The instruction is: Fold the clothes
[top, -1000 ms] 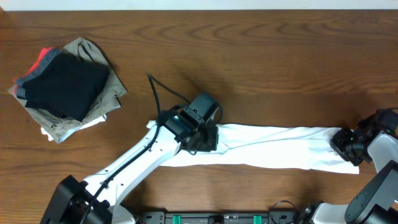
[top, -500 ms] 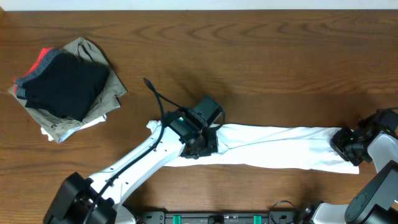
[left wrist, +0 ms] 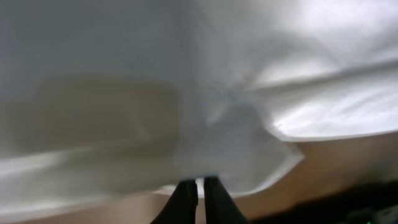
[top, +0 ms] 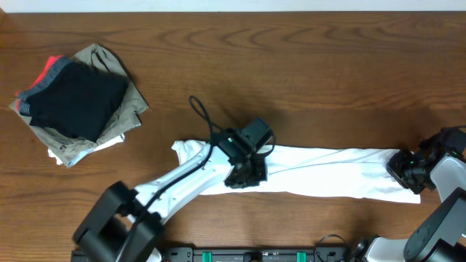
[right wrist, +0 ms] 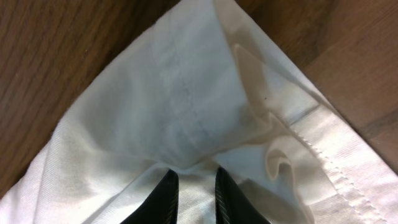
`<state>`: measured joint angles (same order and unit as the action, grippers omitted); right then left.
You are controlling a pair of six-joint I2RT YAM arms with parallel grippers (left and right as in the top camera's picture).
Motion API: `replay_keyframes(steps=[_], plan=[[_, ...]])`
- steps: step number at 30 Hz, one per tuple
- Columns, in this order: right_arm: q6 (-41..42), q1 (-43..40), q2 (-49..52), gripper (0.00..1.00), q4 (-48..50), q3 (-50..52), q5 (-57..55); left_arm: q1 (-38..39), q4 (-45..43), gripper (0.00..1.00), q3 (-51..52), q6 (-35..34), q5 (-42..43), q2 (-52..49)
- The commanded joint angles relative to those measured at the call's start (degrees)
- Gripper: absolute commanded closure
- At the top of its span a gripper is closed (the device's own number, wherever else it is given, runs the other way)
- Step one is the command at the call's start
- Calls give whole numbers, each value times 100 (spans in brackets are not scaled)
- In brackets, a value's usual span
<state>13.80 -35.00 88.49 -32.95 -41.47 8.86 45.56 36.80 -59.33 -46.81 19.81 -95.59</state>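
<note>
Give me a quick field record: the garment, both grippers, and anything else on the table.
white garment: stretched into a long narrow band along the near side of the table
left gripper: shut and empty above the white garment, left of its middle
right gripper: part open at its right end
folded pile: far left corner, apart from the garment

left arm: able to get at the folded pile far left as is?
Probably yes: the left pincer is shut but holds nothing. Bare table lies between it and the folded pile, so it should be free to go there.
</note>
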Motion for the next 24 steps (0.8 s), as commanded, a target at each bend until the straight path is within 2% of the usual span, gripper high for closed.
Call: replay_keyframes(steps=[1, 6, 12, 20, 24], plan=[[-55, 52, 28, 81, -2, 79, 24, 13, -509, 91, -35, -55, 2, -446], [-55, 52, 28, 81, -2, 79, 42, 13, -1386, 91, -35, -72, 321, -1180], [-55, 52, 28, 80, -2, 79, 44, 13, -1451, 91, -37, -22, 481, -1556], [-55, 52, 28, 80, -4, 79, 44, -116, -1432, 92, -107, 640, 396, -885], [-55, 52, 28, 80, -4, 79, 44, -352, -918, 91, -107, 719, -507, -186]])
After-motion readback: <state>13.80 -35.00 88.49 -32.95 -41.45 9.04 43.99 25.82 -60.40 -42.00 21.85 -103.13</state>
